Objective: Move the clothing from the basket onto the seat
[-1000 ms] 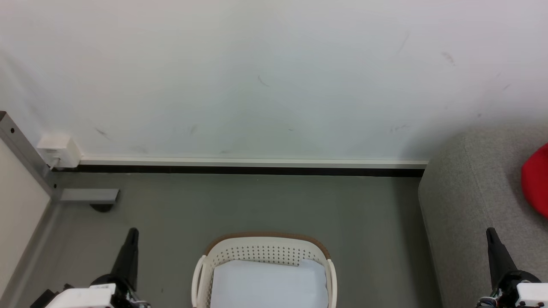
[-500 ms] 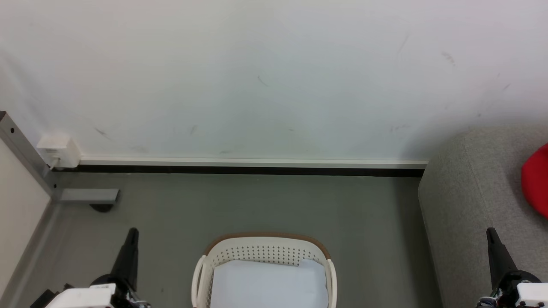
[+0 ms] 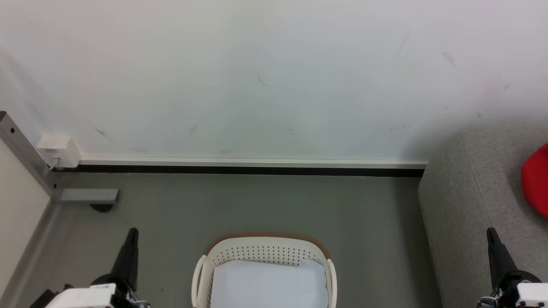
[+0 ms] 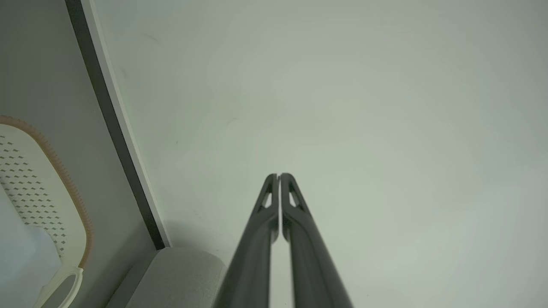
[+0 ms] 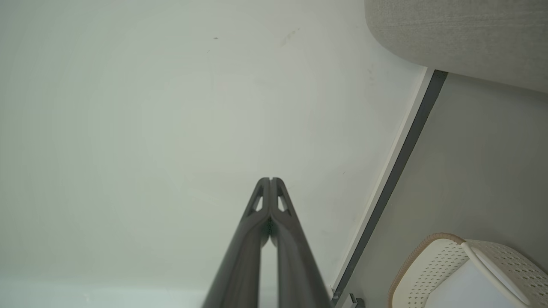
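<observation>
Head view: the basket point(image 3: 265, 252) stands on the floor near the seat point(image 3: 471, 192), the inside of it that shows covered by a white pad point(image 3: 267, 282). The clothing point(image 3: 537, 184) lies on the seat, well in from its left edge, so the job looks finished. The left tool point(image 3: 133, 233) and right tool point(image 3: 489, 233) flank the basket, seemingly parked.

Left wrist view: the left tool's fingers are pressed together, empty, and face the wall point(image 4: 385, 107).

Right wrist view: the right tool's fingers are likewise together and empty.

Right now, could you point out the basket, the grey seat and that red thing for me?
basket point(image 3: 265, 235): head view, brown far rim.
seat point(image 3: 466, 201): head view, grey rounded corner.
red clothing point(image 3: 537, 184): head view, the part at the picture's right edge.
</observation>
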### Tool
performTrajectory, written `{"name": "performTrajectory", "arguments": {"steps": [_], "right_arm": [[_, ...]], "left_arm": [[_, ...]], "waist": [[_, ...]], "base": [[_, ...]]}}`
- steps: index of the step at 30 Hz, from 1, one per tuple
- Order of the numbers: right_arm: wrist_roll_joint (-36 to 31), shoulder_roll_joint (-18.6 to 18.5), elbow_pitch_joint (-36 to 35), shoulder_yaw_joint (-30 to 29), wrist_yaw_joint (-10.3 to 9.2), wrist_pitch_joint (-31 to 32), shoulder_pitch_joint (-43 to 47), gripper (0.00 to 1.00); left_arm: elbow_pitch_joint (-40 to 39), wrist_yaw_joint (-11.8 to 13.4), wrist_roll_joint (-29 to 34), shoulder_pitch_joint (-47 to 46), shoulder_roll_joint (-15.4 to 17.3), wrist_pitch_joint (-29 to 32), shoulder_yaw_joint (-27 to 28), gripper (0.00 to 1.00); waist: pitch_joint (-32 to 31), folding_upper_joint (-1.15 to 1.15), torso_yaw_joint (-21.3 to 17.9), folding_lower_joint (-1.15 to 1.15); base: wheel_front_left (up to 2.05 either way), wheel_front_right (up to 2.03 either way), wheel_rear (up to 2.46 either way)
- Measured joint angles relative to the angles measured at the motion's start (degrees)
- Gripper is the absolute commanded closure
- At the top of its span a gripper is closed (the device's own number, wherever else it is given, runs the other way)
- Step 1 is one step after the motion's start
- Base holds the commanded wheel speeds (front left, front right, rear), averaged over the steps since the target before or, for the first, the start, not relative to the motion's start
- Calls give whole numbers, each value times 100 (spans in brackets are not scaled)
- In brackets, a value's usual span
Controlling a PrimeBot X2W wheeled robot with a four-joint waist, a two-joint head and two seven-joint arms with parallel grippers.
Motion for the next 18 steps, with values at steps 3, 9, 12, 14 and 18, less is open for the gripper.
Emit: {"name": "performTrajectory", "arguments": {"steps": [3, 9, 12, 14, 18], "right_arm": [[0, 1, 0, -1, 0, 0, 0, 100], [-3, 1, 0, -2, 0, 0, -1, 100], [-3, 1, 0, -3, 0, 0, -1, 100], [-4, 2, 0, -4, 0, 0, -1, 100], [-4, 2, 0, -5, 0, 1, -1, 100]], "left_arm": [[0, 0, 0, 0, 0, 0, 0, 100], [0, 0, 0, 0, -1, 0, -1, 100], [0, 0, 0, -1, -1, 0, 1, 100], [0, 0, 0, -1, -1, 0, -1, 100], [0, 0, 0, -1, -1, 0, -1, 100]], "waist": [[0, 0, 0, 0], [0, 0, 0, 0], [0, 0, 0, 0], [0, 0, 0, 0], [0, 0, 0, 0]], "base": [[0, 0, 0], [0, 0, 0], [0, 0, 0], [0, 0, 0], [0, 0, 0]]}}
